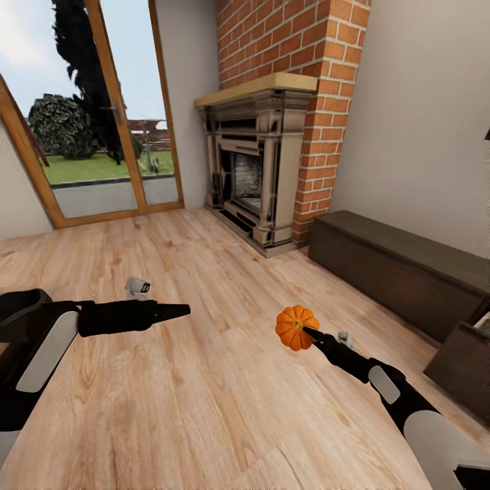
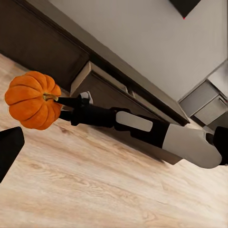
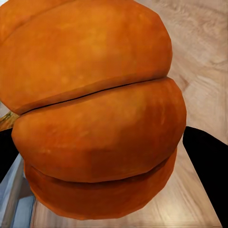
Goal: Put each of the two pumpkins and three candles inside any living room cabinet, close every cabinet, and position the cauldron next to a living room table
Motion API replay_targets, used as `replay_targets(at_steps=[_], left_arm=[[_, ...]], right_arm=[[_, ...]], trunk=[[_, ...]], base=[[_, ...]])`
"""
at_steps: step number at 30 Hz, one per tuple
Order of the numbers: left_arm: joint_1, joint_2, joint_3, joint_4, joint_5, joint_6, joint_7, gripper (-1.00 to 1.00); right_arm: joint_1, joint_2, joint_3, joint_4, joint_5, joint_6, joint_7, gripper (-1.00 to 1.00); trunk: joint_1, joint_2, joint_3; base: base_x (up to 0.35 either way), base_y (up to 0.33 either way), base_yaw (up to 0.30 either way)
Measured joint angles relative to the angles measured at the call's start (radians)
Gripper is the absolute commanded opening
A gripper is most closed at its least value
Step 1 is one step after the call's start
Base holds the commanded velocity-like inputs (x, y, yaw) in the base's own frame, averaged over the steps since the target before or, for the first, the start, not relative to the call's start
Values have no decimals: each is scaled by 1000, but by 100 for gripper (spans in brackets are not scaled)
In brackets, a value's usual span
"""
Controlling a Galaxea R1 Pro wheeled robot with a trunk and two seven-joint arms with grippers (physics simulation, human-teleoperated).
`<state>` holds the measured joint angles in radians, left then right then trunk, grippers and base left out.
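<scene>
Orange pumpkin point(image 1: 296, 327) sits clamped in our right jaws, with the brown cabinet point(image 1: 401, 269) off to its right.

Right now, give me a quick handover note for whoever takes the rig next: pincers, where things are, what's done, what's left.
Right pincer: shut on a pumpkin, held above the wood floor.
Left pincer: out in front, carrying nothing; whether it is open or shut is hard to tell.
Cabinet: along the right wall past the fireplace; one front nearest the robot looks pulled out.
Done: one pumpkin picked up.
Left: put this pumpkin in the cabinet, then the second pumpkin and three candles, close every front, set the cauldron beside the table. Those items are out of frame.
</scene>
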<state>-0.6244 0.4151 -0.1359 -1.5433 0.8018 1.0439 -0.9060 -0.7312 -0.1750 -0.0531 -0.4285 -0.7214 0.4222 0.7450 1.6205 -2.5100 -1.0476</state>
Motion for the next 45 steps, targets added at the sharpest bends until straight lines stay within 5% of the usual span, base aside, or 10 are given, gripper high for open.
replay_targets(at_steps=[10, 28, 45], left_arm=[[-1, 0, -2, 0, 1, 0, -1, 100], [0, 0, -2, -1, -2, 0, -45, 100], [0, 0, -1, -1, -4, 0, -46, 100]], right_arm=[[0, 1, -1, -1, -4, -3, 0, -100], [0, 0, -1, 0, -2, 2, 0, -100], [0, 9, 10, -2, 10, -7, -15, -100]], trunk=[[-5, 2, 39], [-5, 2, 39], [-4, 2, 42]], base=[[-109, -52, 0], [-4, -8, 0], [-142, -247, 26]])
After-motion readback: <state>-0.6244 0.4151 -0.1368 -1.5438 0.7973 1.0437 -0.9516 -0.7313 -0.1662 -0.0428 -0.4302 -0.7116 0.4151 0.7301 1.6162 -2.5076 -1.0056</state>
